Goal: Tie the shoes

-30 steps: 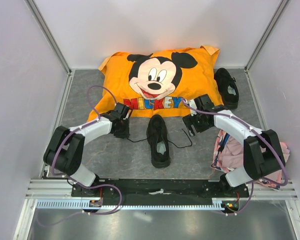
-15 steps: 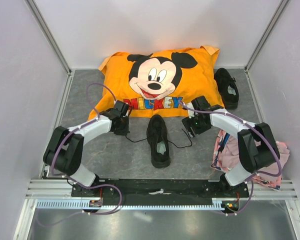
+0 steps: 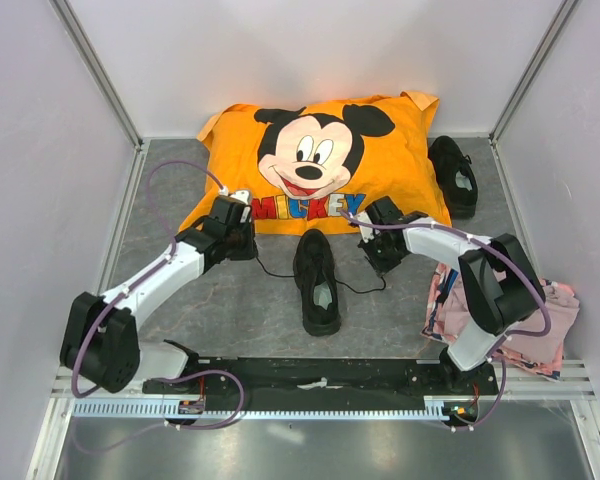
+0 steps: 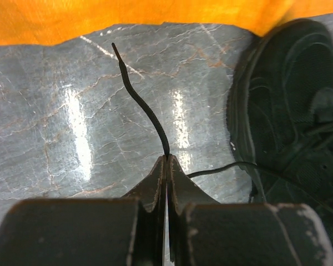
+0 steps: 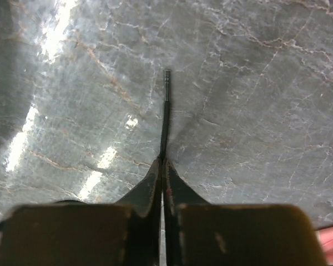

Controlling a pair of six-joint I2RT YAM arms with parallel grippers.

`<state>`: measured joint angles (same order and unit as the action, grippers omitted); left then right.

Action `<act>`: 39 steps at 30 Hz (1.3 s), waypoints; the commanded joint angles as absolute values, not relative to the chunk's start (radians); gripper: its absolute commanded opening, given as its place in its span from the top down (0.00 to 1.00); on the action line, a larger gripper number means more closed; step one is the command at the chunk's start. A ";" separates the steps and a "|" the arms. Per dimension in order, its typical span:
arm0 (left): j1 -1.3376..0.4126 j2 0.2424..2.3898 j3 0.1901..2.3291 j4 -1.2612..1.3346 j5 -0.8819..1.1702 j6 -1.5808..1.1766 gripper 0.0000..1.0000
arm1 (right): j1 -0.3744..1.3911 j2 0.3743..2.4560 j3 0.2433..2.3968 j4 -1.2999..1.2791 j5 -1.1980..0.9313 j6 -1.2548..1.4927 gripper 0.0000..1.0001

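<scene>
From above: black shoe (image 3: 318, 283) in the middle of the grey counter (image 3: 230, 310), toe toward the orange pillow (image 3: 320, 160). Second shoe (image 3: 454, 175) far right, beside the pillow's corner. Left end effector (image 3: 238, 238) left of the middle shoe, right end effector (image 3: 377, 252) right of it. Pink cloth (image 3: 500, 310) by the right arm's base.

Left wrist: shut tight, clamped on a thin black lace (image 4: 141, 105), its tip curving toward the pillow's edge; shoe at right.

Right wrist: pressed together on the other lace (image 5: 166, 111), its end straight ahead over the counter.
</scene>
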<state>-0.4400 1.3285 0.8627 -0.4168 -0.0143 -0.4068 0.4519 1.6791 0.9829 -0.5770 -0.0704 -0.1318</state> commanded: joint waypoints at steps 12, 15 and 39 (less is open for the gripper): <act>-0.443 0.951 0.819 -0.238 0.270 -0.019 0.98 | 0.353 1.367 1.247 -0.592 -0.414 -0.169 1.00; -0.445 0.861 0.786 -0.201 0.386 0.085 0.98 | 0.367 1.371 1.318 -0.551 -0.486 -0.134 1.00; -0.456 0.495 0.741 -0.532 1.019 0.750 0.99 | 0.887 1.802 1.644 -0.315 -0.650 0.087 1.00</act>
<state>-0.4515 0.5030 0.7105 -0.4263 0.9291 0.5835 0.8429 1.7519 1.6062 -0.4004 -0.6037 0.0292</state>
